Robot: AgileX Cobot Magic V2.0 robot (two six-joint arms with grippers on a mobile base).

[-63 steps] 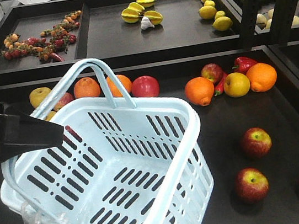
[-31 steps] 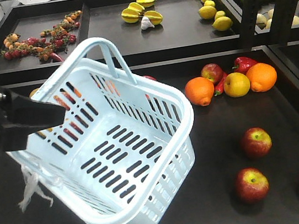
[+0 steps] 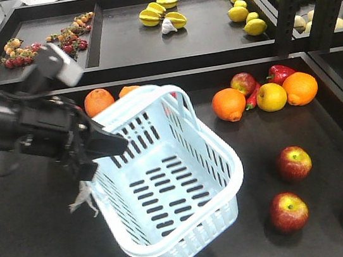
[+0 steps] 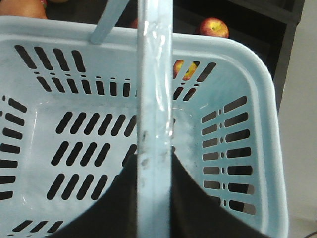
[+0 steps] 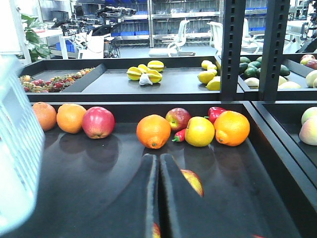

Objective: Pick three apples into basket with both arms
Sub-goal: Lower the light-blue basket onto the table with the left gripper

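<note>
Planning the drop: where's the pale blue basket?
Front view, centre-left: the pale blue plastic basket, held tilted by the left claw, dark red apples on its right.

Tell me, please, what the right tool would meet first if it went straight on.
Probably the apple just beyond the right tool, slightly right of its line; depth is unclear.

The basket (image 3: 192, 231) is pale blue, its walls and floor patterned with rows of slots. The apples (image 3: 293, 162) are dark red with yellowish streaks. The arm (image 3: 24, 127) is black; the orange (image 3: 229, 104) bright orange.
</note>
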